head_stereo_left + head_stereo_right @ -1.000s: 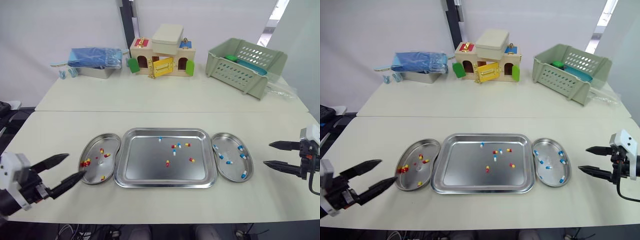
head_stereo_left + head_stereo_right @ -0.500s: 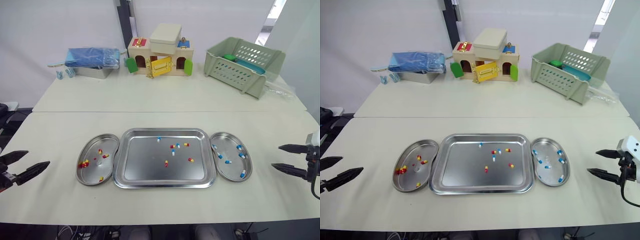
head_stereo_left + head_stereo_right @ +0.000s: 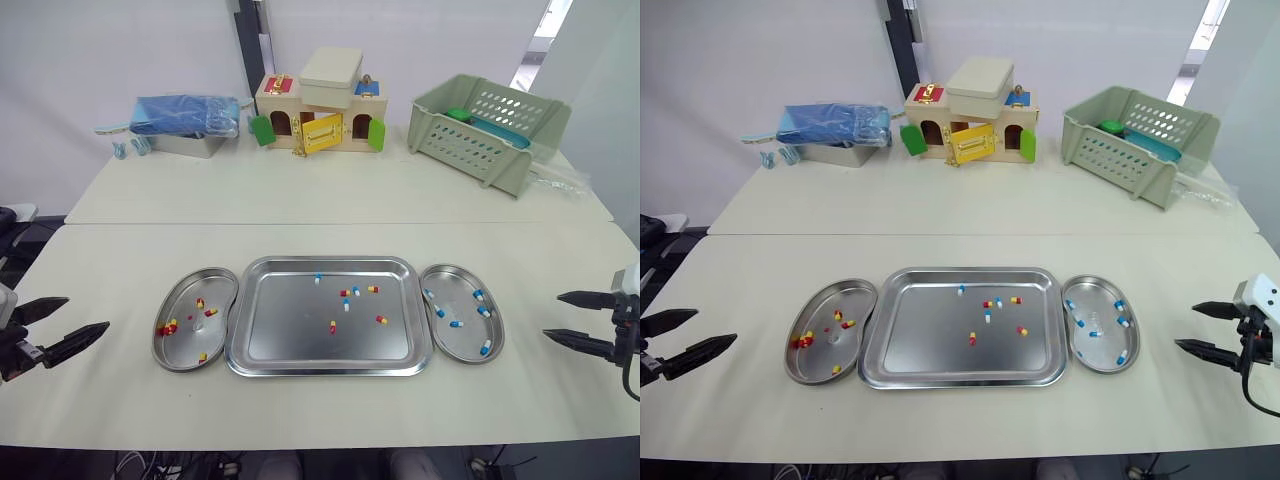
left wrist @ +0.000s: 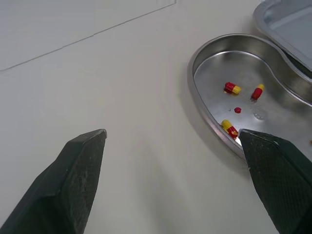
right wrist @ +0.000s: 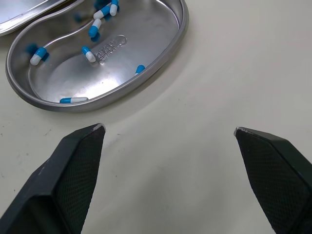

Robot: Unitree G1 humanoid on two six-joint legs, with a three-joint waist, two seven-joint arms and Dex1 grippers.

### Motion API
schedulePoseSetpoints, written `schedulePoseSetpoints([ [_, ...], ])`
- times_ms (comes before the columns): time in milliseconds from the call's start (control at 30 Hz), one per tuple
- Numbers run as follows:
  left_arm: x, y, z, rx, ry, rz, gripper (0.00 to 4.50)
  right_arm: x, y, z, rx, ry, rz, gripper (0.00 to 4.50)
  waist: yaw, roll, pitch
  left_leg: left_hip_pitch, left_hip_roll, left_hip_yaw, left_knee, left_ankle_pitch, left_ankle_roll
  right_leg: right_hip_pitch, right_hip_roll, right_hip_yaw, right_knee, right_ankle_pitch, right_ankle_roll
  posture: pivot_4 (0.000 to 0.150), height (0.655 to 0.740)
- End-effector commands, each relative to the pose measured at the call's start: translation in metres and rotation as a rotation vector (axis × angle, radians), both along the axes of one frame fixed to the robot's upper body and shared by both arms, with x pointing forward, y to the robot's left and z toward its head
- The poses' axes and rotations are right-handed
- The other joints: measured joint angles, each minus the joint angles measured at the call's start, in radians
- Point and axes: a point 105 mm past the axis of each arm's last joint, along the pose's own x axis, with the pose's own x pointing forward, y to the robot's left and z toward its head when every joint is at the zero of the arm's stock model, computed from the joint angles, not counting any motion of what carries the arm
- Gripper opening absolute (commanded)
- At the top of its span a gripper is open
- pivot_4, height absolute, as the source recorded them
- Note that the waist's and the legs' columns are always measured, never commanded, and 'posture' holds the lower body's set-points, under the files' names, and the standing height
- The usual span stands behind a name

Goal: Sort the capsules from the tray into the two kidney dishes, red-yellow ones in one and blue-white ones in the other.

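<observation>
Both grippers hang empty above the table, fingers spread wide: the left gripper [image 3: 88,313] well apart from the dish of red-yellow capsules [image 3: 215,285], the right gripper [image 3: 551,315] near the dish of blue-white ones [image 3: 462,345]. A few capsules [image 3: 346,293] (both colours) lie in the tray [image 3: 330,350] between the dishes. A second ago the left fingertips reached their dish's rim; they have since drawn back.

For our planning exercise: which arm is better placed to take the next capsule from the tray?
Probably right: most capsules lie in the tray right of its middle, nearer the open right hand.
</observation>
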Motion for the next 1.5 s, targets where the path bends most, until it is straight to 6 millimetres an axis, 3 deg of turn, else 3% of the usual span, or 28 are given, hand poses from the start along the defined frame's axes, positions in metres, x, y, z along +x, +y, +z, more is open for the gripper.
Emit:
schedulePoseSetpoints([
  [33, -0.004, -0.020, 0.008, 0.012, -0.071, -0.109, 4.50, 0.009, 0.019, 0.022, 0.018, -0.071, 0.067, 4.49, -0.002, 0.000, 0.000, 0.000, 0.000, 0.000, 0.000, 0.000, 0.000, 0.000, 0.000, 0.000, 0.000, 0.000, 0.000, 0.150, 0.7400],
  [267, -0.038, -0.099, -0.008, -0.173, -0.081, -0.405, 4.50, 0.028, 0.087, 0.049, 0.095, -0.144, 0.241, 4.49, -0.012, 0.000, 0.000, 0.000, 0.001, 0.000, 0.000, 0.000, 0.000, 0.000, 0.000, 0.000, 0.000, 0.000, 0.000, 0.150, 0.7400],
  [367, -0.052, -0.118, -0.019, -0.229, -0.073, -0.444, 4.50, 0.024, 0.113, 0.052, 0.125, -0.114, 0.323, 4.49, -0.006, 0.000, 0.000, -0.001, 0.001, 0.000, 0.001, 0.000, 0.000, 0.000, -0.001, 0.000, 0.000, 0.000, 0.000, 0.150, 0.7400],
  [433, -0.065, -0.138, -0.032, -0.290, -0.112, -0.451, 4.50, 0.022, 0.140, 0.052, 0.141, -0.091, 0.384, 4.49, -0.002, 0.000, 0.000, -0.001, 0.000, 0.000, 0.001, 0.000, 0.000, 0.000, -0.001, 0.000, 0.000, 0.000, 0.000, 0.150, 0.7400],
  [533, -0.078, -0.158, -0.046, -0.352, -0.198, -0.424, 4.50, 0.030, 0.174, 0.047, 0.114, -0.114, 0.437, 4.49, 0.001, -0.002, 0.000, -0.001, 0.000, 0.000, 0.002, 0.000, 0.000, 0.001, -0.001, 0.000, 0.000, 0.000, 0.001, 0.150, 0.7400],
  [700, -0.092, -0.165, -0.063, -0.367, -0.287, -0.392, 4.50, 0.043, 0.223, 0.046, 0.129, -0.103, 0.499, 4.49, 0.010, -0.002, -0.001, -0.001, 0.000, -0.001, 0.003, 0.000, 0.000, 0.000, 0.000, 0.000, 0.000, 0.001, 0.001, 0.150, 0.7400],
  [967, -0.098, -0.179, -0.065, -0.389, -0.435, -0.314, 4.50, 0.062, 0.296, 0.029, 0.114, -0.100, 0.549, 4.49, 0.012, -0.002, -0.001, -0.004, -0.001, -0.001, 0.003, 0.000, 0.000, -0.001, -0.001, -0.001, -0.001, 0.001, 0.001, 0.150, 0.7400],
  [1200, -0.102, -0.184, -0.067, -0.405, -0.465, -0.291, 4.50, 0.082, 0.330, 0.017, 0.092, -0.108, 0.542, 4.49, -0.004, -0.002, -0.001, -0.003, -0.001, 0.000, 0.003, 0.000, 0.000, -0.002, -0.001, 0.001, 0.000, 0.001, 0.001, 0.150, 0.7400],
  [1300, -0.100, -0.184, -0.066, -0.407, -0.475, -0.274, 4.50, 0.089, 0.342, 0.012, 0.078, -0.115, 0.538, 3.97, -0.011, -0.002, -0.001, -0.004, -0.001, 0.000, 0.002, 0.000, 0.000, -0.003, -0.001, 0.000, 0.000, 0.001, 0.001, 0.150, 0.7400],
  [1400, -0.097, -0.187, -0.063, -0.407, -0.482, -0.268, 4.50, 0.094, 0.348, 0.007, 0.061, -0.116, 0.527, 3.01, -0.015, -0.002, -0.001, -0.003, 0.000, 0.000, 0.002, 0.000, 0.000, -0.003, -0.001, 0.000, 0.000, 0.001, 0.001, 0.150, 0.7400],
  [1500, -0.095, -0.190, -0.059, -0.407, -0.491, -0.260, 4.50, 0.100, 0.351, 0.000, 0.044, -0.115, 0.518, 3.01, -0.014, -0.002, -0.001, -0.004, -0.001, 0.000, 0.002, 0.000, 0.000, -0.003, -0.001, 0.001, 0.000, 0.001, 0.001, 0.150, 0.7400],
])
